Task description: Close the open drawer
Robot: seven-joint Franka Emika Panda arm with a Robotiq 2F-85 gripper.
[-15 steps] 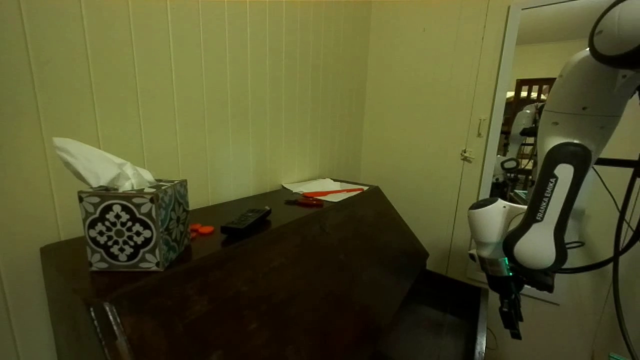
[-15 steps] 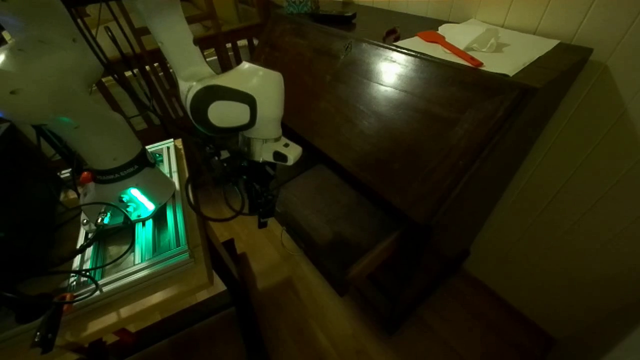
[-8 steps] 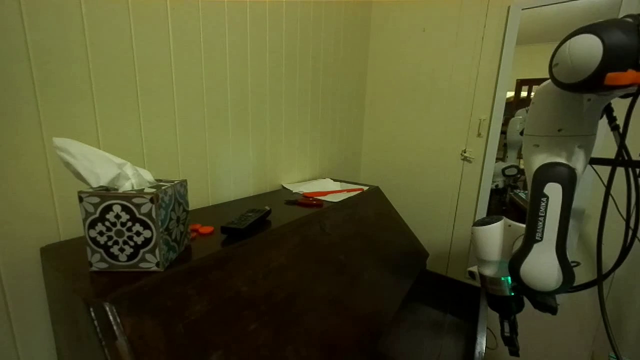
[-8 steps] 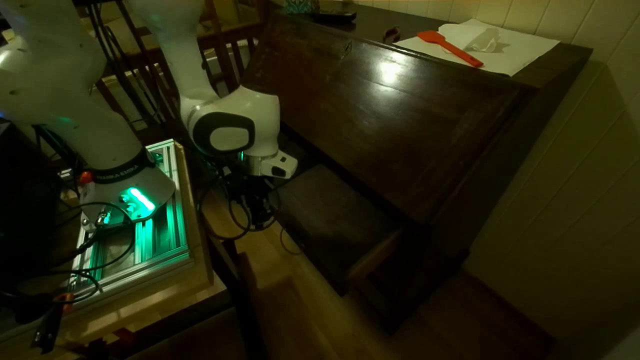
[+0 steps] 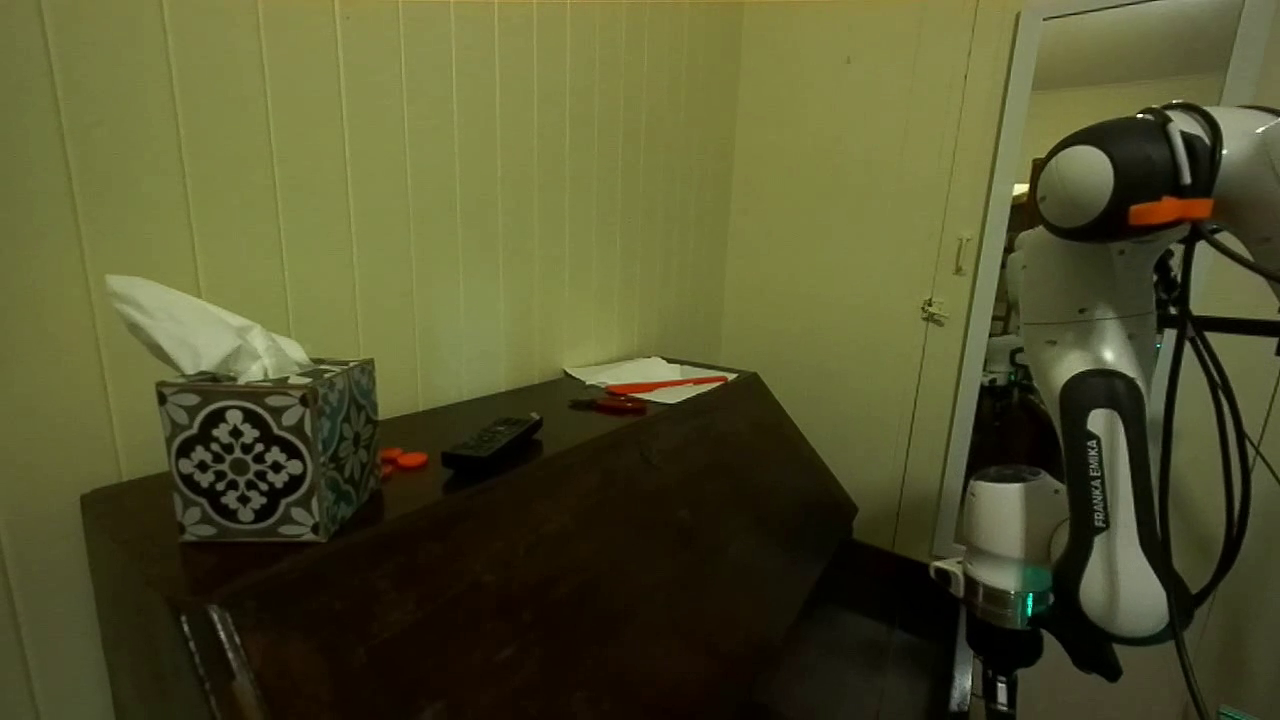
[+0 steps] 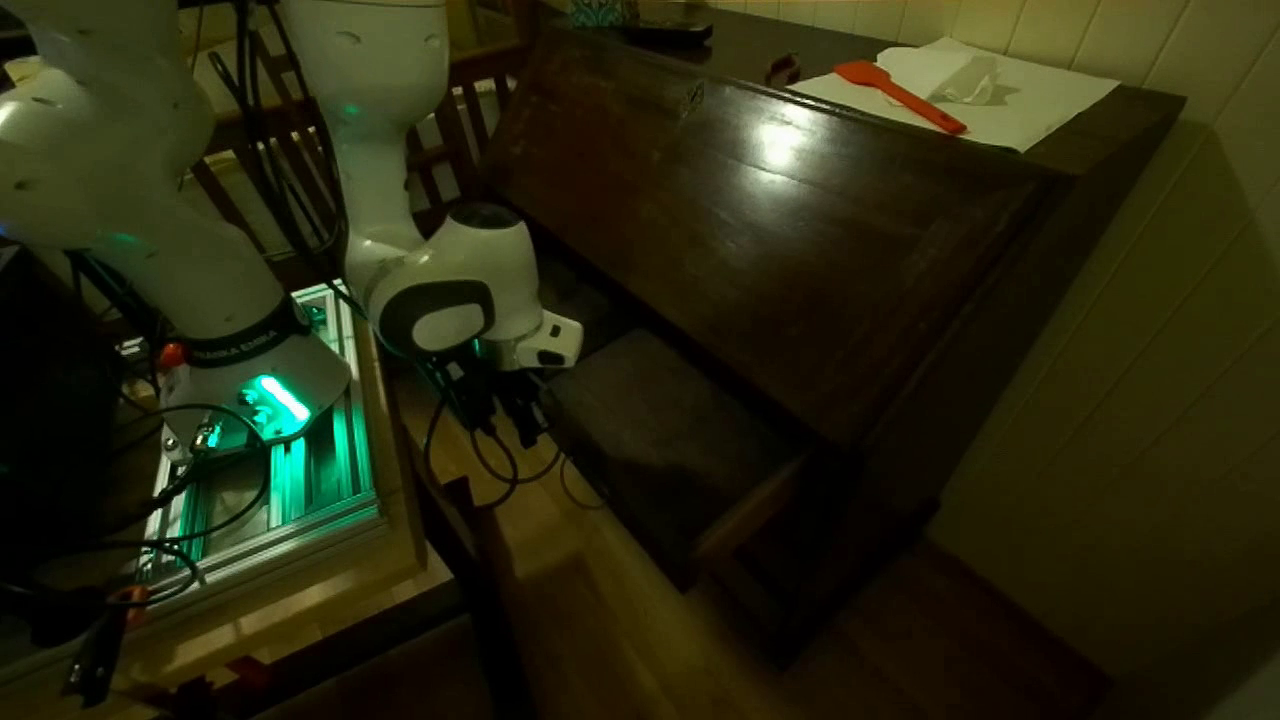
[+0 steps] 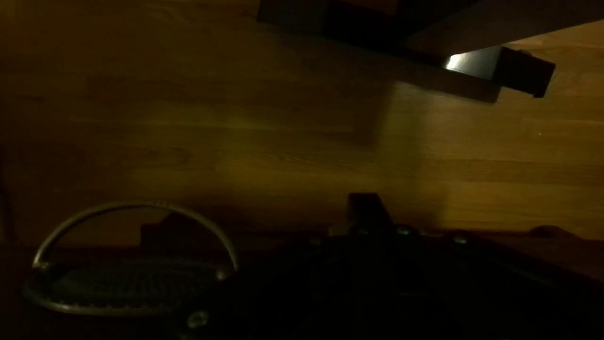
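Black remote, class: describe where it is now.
In an exterior view, the black remote lies left of centre on the dresser top, between the orange pieces and the red-handled tool.

3 dim views, glare on dresser, wrist view darkest

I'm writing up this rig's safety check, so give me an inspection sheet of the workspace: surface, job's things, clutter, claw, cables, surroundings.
Surface: dark wooden dresser top; light glares off the sloped front below it.
Job's things: drawer pulled out, not yet closed.
Clutter: on the dresser top, tissue box, orange pieces, remote and red-handled tool; red spatula lying on white paper.
Claw: the claw appears shut in the dim wrist view, nothing seen held; outside the drawer, contact unclear.
Cables: black cables loop loosely beside the arm.
Surroundings: panelled wall, mirror, wooden floor; people, nothing seen.
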